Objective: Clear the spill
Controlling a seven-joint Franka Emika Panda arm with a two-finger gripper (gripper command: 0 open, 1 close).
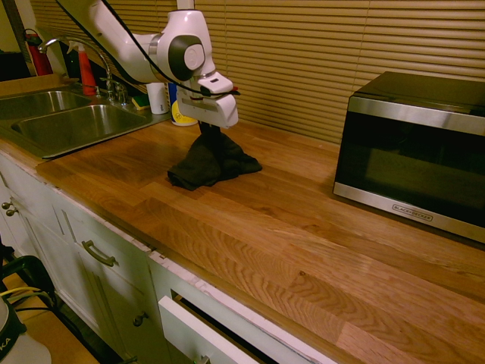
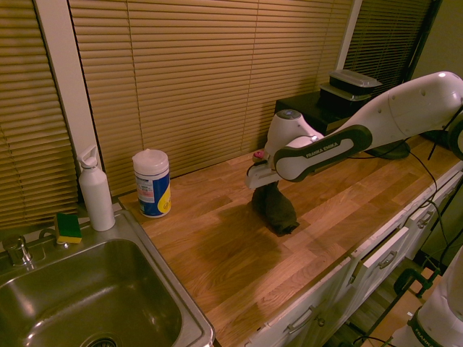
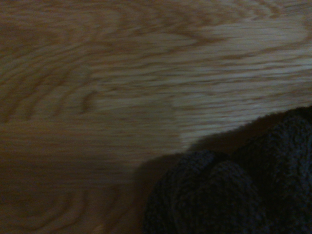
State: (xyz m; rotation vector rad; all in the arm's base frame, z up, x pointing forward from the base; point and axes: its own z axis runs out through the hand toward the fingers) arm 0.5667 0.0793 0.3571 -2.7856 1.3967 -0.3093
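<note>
While the hand grips the black cloth on the countertop, no spill shows beside it.

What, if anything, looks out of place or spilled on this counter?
No spill blotches show on the wooden counter in any view. The one odd thing is the black cloth, bunched in a heap under the gripper, which is shut on its top. A drawer below the counter edge stands ajar.

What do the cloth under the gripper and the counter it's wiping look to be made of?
Black cloth: soft knit or terry-like fabric, matte; the wrist view shows a nubby weave and it bunches in folds. Countertop: wood, likely butcher-block planks, with visible grain, plank joints and a slight sheen suggesting a sealed finish.
</note>
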